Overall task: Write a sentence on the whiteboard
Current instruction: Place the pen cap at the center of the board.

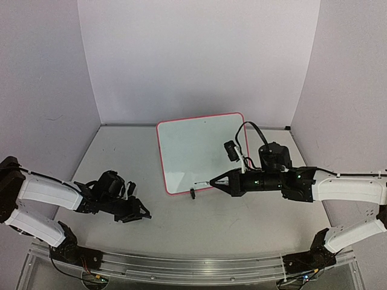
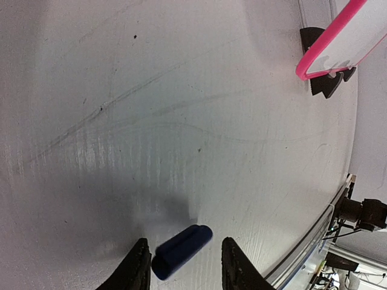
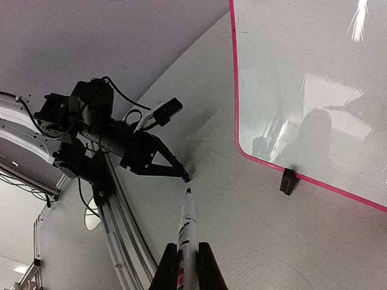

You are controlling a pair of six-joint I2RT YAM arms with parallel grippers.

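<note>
Since the right tool [image 3: 187, 248] is clenched on the uncapped marker [image 3: 187, 220] and the left tool [image 2: 184, 243] stands released astride the blue cap [image 2: 181, 251], bring the tip to the blank whiteboard [image 1: 199, 151] propped mid-way back on the worktop [image 1: 242, 223], starting upper-left with light pressure.

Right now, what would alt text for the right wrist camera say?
Two black fingers clamp a white marker, its tip aimed at the other arm across the table. A blank pink-framed whiteboard fills the upper right.
</note>
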